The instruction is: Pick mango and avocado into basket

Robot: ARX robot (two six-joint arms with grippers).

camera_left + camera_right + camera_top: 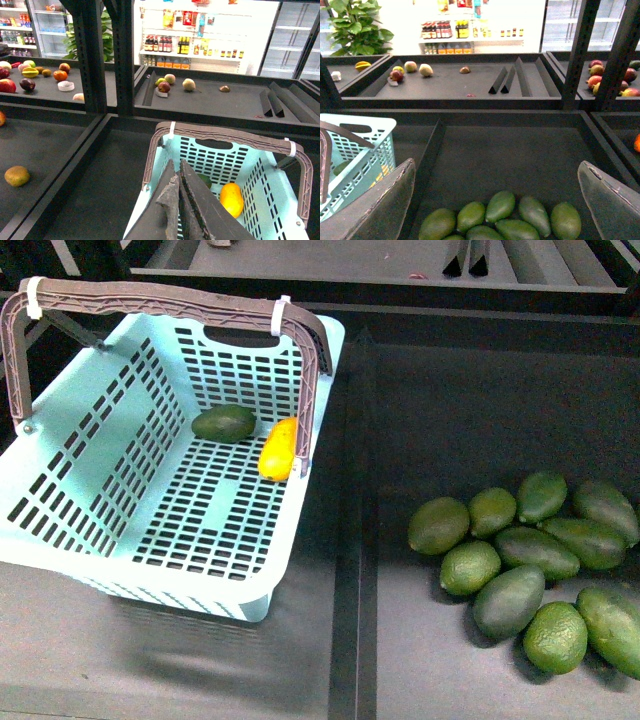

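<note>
**Fingers empty, fruit in the basket**

Left gripper (179,200) pressed together, holding nothing; right gripper (495,200) spread wide above the loose avocados (500,220). Mango (278,449) and avocado (224,423) lie in the basket (60,530). Risk: the raised handle (160,302) could snag a withdrawing arm. Only the wrist views show the grippers.

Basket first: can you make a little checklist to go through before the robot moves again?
1. Mango inside the basket: ok, lying on the floor by the handle side.
2. Avocado inside the basket: ok, next to the mango.
3. Left end effector empty: ok, jaws together with nothing between, above the basket.
4. Right end effector empty: ok, jaws wide apart over the avocado pile.
5. Basket handle out of the way: cannot tell, it stands up over the basket.
</note>
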